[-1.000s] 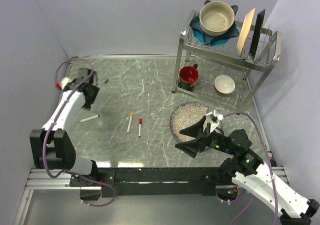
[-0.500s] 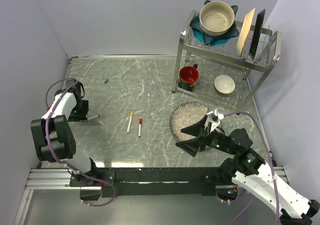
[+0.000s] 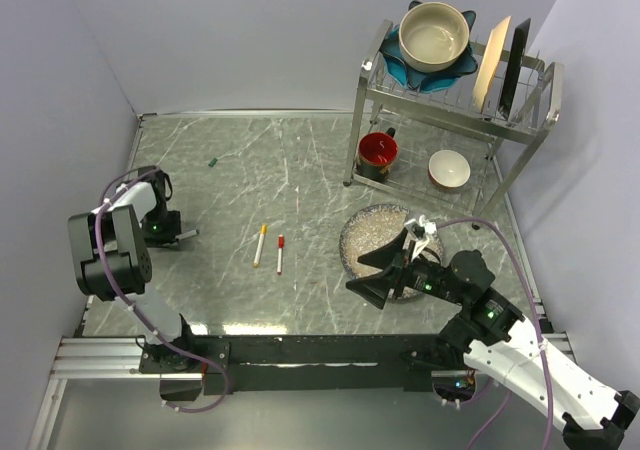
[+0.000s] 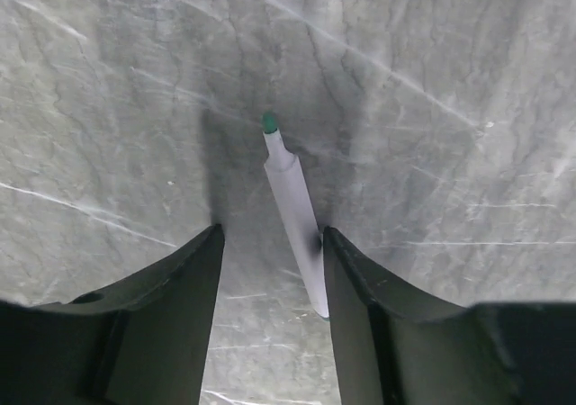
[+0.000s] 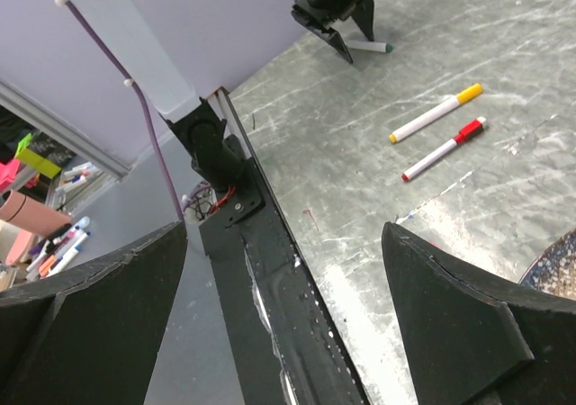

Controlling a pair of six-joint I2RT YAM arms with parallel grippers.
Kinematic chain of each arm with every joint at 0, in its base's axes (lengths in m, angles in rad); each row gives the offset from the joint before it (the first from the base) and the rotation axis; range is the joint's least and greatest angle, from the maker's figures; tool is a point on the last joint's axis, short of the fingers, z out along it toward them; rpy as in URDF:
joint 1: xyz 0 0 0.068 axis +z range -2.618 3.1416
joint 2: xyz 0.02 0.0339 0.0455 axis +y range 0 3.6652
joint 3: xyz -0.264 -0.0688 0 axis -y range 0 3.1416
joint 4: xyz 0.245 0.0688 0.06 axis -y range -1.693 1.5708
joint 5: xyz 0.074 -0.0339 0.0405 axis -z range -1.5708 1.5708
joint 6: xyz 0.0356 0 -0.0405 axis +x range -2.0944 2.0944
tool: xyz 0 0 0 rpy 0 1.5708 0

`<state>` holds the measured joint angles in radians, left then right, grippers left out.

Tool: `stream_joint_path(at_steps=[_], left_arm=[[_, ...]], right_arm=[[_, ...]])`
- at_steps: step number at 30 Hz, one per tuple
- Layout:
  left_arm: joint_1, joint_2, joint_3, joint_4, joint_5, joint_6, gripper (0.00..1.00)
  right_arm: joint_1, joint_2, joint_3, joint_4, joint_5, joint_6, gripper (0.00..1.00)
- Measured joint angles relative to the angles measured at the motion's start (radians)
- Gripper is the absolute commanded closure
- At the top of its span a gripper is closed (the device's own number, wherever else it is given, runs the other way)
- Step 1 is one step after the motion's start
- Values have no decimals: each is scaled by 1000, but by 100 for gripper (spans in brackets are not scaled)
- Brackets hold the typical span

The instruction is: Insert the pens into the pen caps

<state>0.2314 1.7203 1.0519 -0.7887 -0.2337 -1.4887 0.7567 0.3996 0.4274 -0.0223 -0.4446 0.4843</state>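
Observation:
A white pen with a green tip (image 4: 292,202) lies on the marble table between the fingers of my left gripper (image 4: 272,234). The gripper is open; the pen rests against the right finger (image 4: 360,288), with a gap on the left. From above, the left gripper (image 3: 163,233) is low at the table's left side, the pen (image 3: 186,235) sticking out to its right. The dark green cap (image 3: 213,161) lies alone further back. A yellow-capped pen (image 3: 261,243) and a red-capped pen (image 3: 280,254) lie mid-table. My right gripper (image 3: 360,275) hovers open and empty.
A speckled plate (image 3: 372,232) lies under the right arm's wrist. A metal dish rack (image 3: 452,110) at back right holds bowls, plates and a red mug. The right wrist view shows both capped pens (image 5: 436,113) and the table's black front rail (image 5: 270,270).
My left arm has swung from the back left towards the front, and its gripper has come down around the green-tipped pen. The right gripper has shifted slightly left.

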Motion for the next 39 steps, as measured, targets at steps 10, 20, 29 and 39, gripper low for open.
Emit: stream_joint_path(at_steps=[10,20,29,39], left_arm=[[18,16,8,-36,20,39,99],[22,-95,-119,126,70,214,99],[-254,-400,-336,377,270,455,99],[-725,-773,-457,849,618,521,99]], right_arm=[[0,19,22,23,11,5,4],[0,111,35,37,5,46,5],[0,186,37,64,19,57,5],[0,280,25,190,-16,51,6]])
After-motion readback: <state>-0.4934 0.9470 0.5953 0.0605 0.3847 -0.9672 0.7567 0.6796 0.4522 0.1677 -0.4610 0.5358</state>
